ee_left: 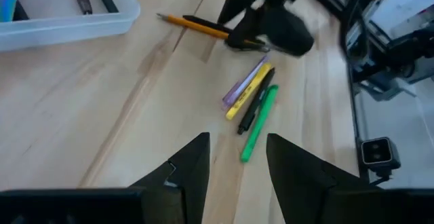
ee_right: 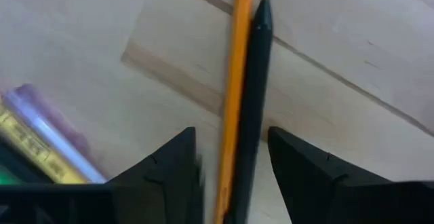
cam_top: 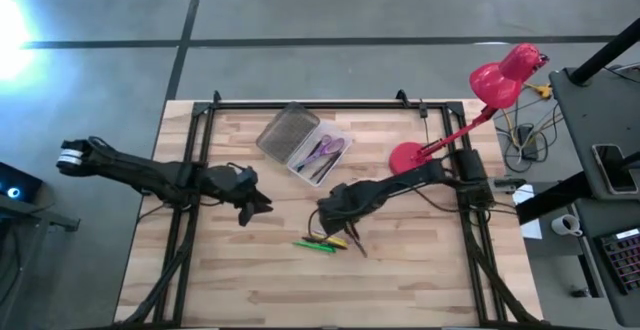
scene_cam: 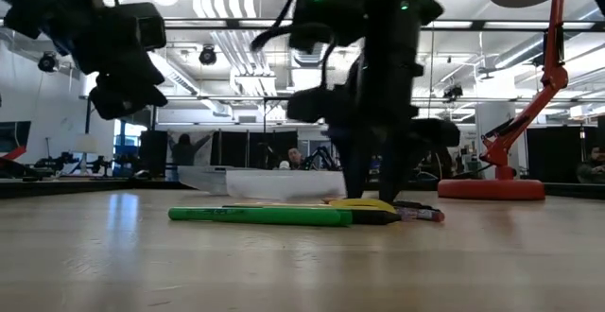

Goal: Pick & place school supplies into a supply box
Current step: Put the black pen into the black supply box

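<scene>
While your right gripper (ee_right: 230,176) stands open astride the orange pencil (ee_right: 234,81) and black pen (ee_right: 252,102), holding nothing, close it next.

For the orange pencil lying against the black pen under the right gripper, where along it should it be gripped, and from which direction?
Grip the pencil mid-shaft, coming straight down from above. It lies flat on the table, touching the black pen along its length, so fingers closing across both would probably lift them together. The right gripper already straddles the pair, open. The left gripper hangs open, apart.
</scene>
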